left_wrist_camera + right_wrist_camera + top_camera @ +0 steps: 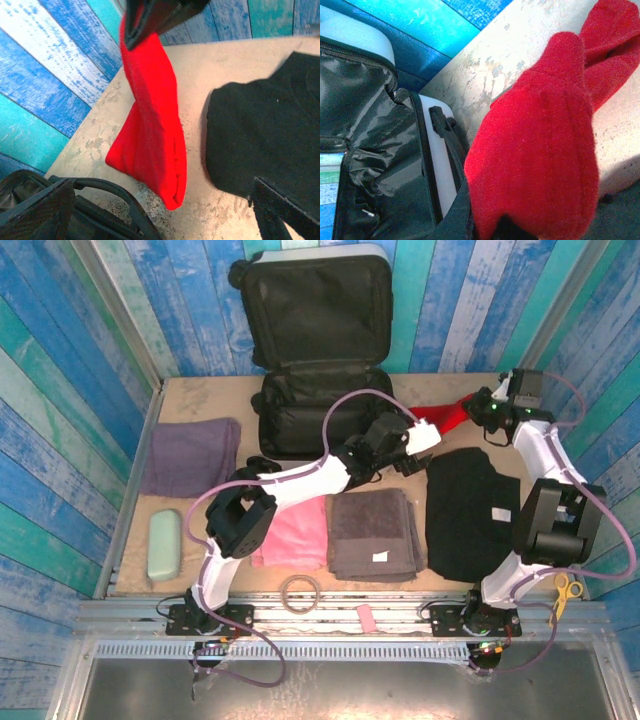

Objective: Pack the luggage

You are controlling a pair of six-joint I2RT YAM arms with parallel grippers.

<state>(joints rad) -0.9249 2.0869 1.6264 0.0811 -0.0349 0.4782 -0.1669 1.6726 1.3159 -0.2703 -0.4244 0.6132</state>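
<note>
Right tool (474, 410) tight on red cloth (448, 420) beside luggage (315, 310) edge, left tool (428, 437) apart

luggage (315, 310) at the back, towel (375, 530) before it, case (164, 544) far left

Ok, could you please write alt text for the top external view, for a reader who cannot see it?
The right hand holds up a red cloth beside the open luggage at the back. A black garment, grey towel, pink cloth and purple towel lie flat on the table.
</note>
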